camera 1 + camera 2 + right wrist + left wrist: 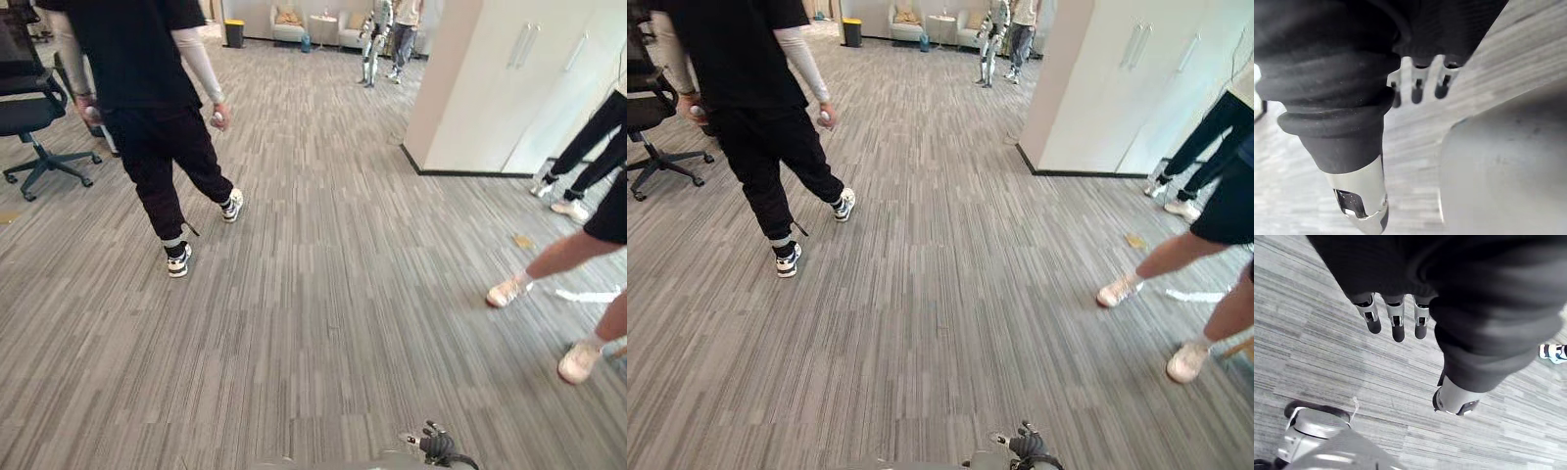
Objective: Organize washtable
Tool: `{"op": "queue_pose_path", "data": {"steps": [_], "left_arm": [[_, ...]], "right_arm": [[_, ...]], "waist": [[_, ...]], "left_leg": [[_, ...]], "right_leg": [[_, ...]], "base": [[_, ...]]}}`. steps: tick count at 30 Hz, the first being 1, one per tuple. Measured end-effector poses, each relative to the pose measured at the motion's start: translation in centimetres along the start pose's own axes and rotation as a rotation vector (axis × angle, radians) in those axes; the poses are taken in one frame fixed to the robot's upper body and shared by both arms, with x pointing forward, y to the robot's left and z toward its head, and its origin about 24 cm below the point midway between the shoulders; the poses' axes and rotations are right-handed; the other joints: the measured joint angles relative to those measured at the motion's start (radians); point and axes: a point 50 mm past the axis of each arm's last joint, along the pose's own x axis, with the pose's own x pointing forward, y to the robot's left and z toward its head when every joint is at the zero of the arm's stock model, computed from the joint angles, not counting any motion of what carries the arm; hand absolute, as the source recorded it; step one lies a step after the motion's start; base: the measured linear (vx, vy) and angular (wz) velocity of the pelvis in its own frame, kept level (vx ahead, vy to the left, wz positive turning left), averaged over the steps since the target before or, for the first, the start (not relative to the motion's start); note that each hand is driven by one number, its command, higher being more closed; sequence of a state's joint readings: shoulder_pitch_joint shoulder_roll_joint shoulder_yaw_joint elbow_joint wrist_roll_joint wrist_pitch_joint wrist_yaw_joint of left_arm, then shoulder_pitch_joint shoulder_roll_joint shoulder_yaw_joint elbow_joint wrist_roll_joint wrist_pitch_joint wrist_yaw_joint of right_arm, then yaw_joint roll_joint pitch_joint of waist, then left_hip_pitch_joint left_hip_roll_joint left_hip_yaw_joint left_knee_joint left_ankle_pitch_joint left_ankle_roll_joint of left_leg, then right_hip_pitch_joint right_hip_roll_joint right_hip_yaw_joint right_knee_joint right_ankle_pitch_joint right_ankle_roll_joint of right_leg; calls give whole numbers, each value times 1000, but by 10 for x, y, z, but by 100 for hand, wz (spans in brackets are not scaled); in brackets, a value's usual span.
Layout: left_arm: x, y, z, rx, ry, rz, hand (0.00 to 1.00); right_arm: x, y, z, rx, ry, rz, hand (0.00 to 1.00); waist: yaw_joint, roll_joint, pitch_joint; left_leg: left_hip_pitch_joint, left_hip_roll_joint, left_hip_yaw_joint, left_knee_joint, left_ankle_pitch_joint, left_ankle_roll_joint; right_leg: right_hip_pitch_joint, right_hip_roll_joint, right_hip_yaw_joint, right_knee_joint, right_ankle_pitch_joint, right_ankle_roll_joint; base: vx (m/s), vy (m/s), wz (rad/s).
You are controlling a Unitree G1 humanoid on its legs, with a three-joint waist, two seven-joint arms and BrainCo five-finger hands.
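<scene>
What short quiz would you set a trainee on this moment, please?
1. True or false: the left hand is curled round a bottle.
2. Which thing stands at the far left of the head views? A. office chair B. sink C. ladder
3. Fill in: the right hand hangs open, holding nothing, above the grey striped ___.
Key: 1 false, its fingers are straight and it holds nothing; 2 A; 3 carpet.

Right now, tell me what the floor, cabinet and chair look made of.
Floor: likely carpet, matte grey with fine streaked pile.
Cabinet: smooth white panels, probably laminate or painted board.
Chair: black padded seat, probably fabric; dark base looks plastic.
</scene>
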State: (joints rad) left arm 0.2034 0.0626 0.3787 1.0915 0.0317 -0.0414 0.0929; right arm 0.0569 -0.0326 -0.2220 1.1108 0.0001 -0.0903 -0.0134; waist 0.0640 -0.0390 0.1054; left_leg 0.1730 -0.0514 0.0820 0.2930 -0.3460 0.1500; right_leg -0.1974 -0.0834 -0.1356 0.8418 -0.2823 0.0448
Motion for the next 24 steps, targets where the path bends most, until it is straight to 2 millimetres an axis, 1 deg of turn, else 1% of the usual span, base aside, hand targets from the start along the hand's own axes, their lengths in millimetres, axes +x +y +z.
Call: {"op": "queue_pose_path", "data": {"steps": [1,2,3,4,5,6,7,8,9,10,11,12,13,14,15,16,17,18,19,20,21,22,23,24], "left_arm": [[0,-1,0,-2,1,-2,0],[0,-2,0,-9,1,-2,0],[0,-1,0,-10,2,-1,0],[0,-1,0,-10,2,0,0],[0,-2,1,-10,-3,-1,0],[0,0,-1,-14,2,3,0],[-1,0,-3,-22,8,5,0],[-1,-4,-3,-38,3,1,0],[-1,-8,0,-86,-2,1,0],[-1,-11,1,-110,-4,0,0],[-1,-13,1,-143,-1,1,0],[-1,-13,0,-155,7,6,0],[-1,-13,1,-155,2,6,0],[-1,-13,5,-141,-13,4,0],[-1,-14,7,-118,-26,-2,0],[0,-13,12,-98,-48,-3,0],[0,-12,13,-89,-52,1,0],[0,-10,15,-74,-66,5,0],[-1,-9,16,-65,-79,7,0],[-1,-9,15,-55,-81,4,0],[-3,-19,11,-46,-65,-24,0],[-2,-20,10,-42,-58,-28,0],[-2,-17,9,-28,-57,-22,0],[-1,-16,12,-10,-61,-24,0]], "right_arm": [[0,-1,1,5,-1,-3,0],[1,-1,2,8,-5,-4,0],[1,0,4,9,-8,-2,0],[1,0,4,11,-10,-1,0],[2,1,6,31,-17,-2,0],[2,3,9,40,-23,1,0],[2,3,9,46,-23,-1,0],[2,1,8,42,-20,-5,0],[3,-2,11,26,-24,-11,0],[3,-1,11,17,-27,-9,0],[3,-3,11,7,-23,-12,0],[3,-3,12,-10,-25,-10,0],[3,-3,13,-24,-26,-7,0],[3,-4,14,-52,-24,-4,0],[3,-2,11,-69,-8,7,0],[3,0,8,-84,4,15,0],[3,2,8,-85,5,19,0],[3,6,7,-81,4,28,0],[3,5,7,-80,4,27,0],[2,5,6,-80,2,25,0],[3,-2,9,-95,-8,11,0],[2,-3,8,-94,-4,7,0],[2,-3,6,-85,2,7,0],[1,-3,3,-80,9,4,0]], "waist": [[0,6,0],[1,10,-1],[1,7,0],[0,7,0],[-9,5,-1],[-26,3,-1],[-29,7,-4],[-41,28,-18],[-36,57,-35],[-31,60,-33],[-23,60,-32],[-15,64,-15],[-15,70,-5],[-12,71,10],[-2,61,19],[11,45,30],[10,39,33],[8,21,36],[8,8,27],[8,14,21],[7,62,20],[7,59,15],[2,43,7],[0,35,-2]], "left_leg": [[11,10,-1,-10,-6,-5],[39,26,-5,-32,-23,-21],[75,33,-8,-71,-33,-37],[94,35,-10,-91,-36,-43],[132,36,-27,-124,-45,-60],[162,37,-61,-117,-51,-73],[170,45,-82,-94,-56,-81],[162,77,-132,-26,-61,-92],[120,120,-166,76,-45,-118],[92,120,-175,138,-14,-161],[35,116,-174,253,73,-171],[-70,125,-161,498,213,-185],[-106,144,-137,586,201,-175],[-140,180,-99,672,163,-170],[-175,197,-71,707,121,-174],[-215,207,-63,676,63,-181],[-234,207,-64,638,44,-192],[-262,199,-62,509,21,-221],[-276,184,-67,320,21,-238],[-280,185,-75,214,38,-260],[-285,203,-80,113,122,-245],[-271,188,-73,95,128,-244],[-238,153,-56,43,142,-225],[-223,126,-47,26,141,-222]], "right_leg": [[-12,18,2,-101,3,1],[-43,46,2,-301,34,12],[-75,69,9,-496,126,14],[-90,81,15,-583,173,15],[-116,94,30,-692,234,21],[-130,97,35,-709,269,-13],[-125,100,34,-696,345,-48],[-117,111,9,-682,464,-77],[-112,143,-13,-643,437,-93],[-107,151,-14,-634,417,-97],[-91,159,-20,-635,392,-105],[-14,173,1,-689,376,-119],[29,180,5,-711,372,-124],[85,187,10,-732,365,-134],[137,187,22,-739,354,-149],[208,174,46,-743,351,-154],[230,165,55,-743,348,-154],[254,138,73,-738,326,-133],[267,109,89,-734,274,-88],[268,102,87,-735,244,-60],[276,107,92,-736,205,-23],[280,93,102,-730,208,-20],[278,61,113,-721,198,-4],[283,35,117,-722,191,7]], "base": [[529,-7,29],[460,8,7],[503,0,1],[577,-37,6],[631,-77,31],[665,-101,45],[741,-148,68],[778,-170,54],[778,-169,45],[596,-129,4],[718,-165,-19],[809,-155,-25],[779,-133,-17],[460,-47,-4],[484,-35,-12],[449,-14,-11],[480,42,-12],[369,134,-20],[341,157,-34],[253,167,-56],[217,204,-47],[265,238,-39],[291,269,-16],[206,193,-5]]}}
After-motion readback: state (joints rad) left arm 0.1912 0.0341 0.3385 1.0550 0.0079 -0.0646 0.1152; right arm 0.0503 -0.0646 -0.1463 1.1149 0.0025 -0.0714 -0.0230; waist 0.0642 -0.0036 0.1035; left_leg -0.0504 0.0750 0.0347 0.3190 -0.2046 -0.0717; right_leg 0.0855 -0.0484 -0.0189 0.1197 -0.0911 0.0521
